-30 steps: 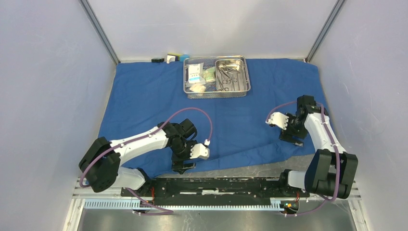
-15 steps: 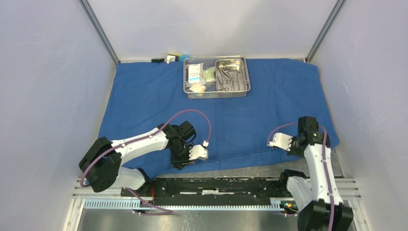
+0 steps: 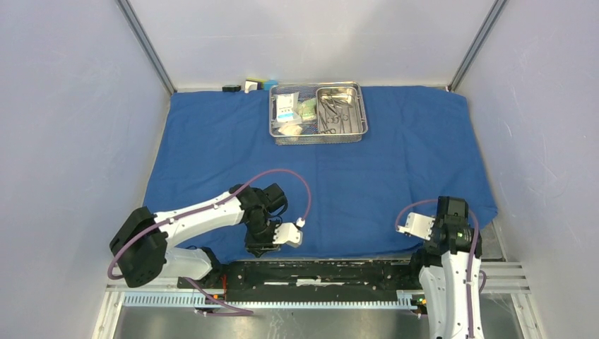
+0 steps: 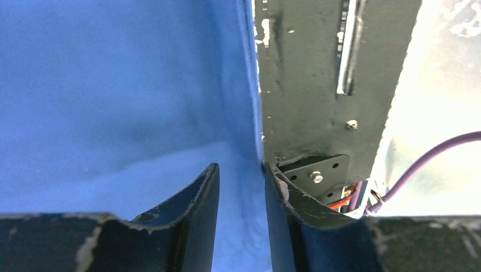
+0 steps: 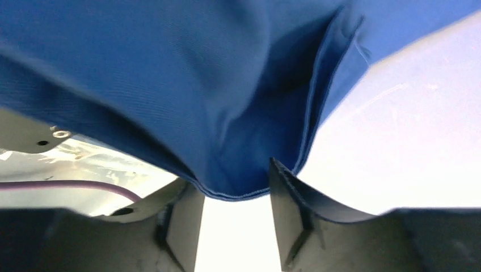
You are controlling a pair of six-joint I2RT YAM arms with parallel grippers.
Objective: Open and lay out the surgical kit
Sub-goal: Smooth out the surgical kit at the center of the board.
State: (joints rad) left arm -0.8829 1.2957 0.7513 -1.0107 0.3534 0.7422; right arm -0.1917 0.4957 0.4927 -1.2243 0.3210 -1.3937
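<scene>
The blue cloth wrap (image 3: 353,176) lies spread flat over the table. The wire-mesh basket (image 3: 272,113) stands on its far middle. The basket holds three white/green packets (image 3: 286,106) and the steel pan (image 3: 337,90) with slim instruments (image 3: 330,113). My left gripper (image 3: 260,248) is at the cloth's near edge. In the left wrist view (image 4: 239,167) its jaws are slightly apart, with cloth (image 4: 113,85) showing between them. My right gripper (image 3: 443,244) is at the near right corner. In the right wrist view (image 5: 233,175) it is open, with the cloth hem (image 5: 238,141) at its tips.
Small black (image 3: 232,88), white (image 3: 250,86) and blue (image 3: 270,84) blocks sit beyond the cloth's far edge. The black mounting rail (image 3: 318,272) runs along the near edge. It also shows in the left wrist view (image 4: 306,85). Grey walls close in left, right and back.
My right arm has drawn back toward the near edge, and the cloth's near right part is still raised in folds at its tips. My left gripper moved slightly nearer, and the near fold has flattened.
</scene>
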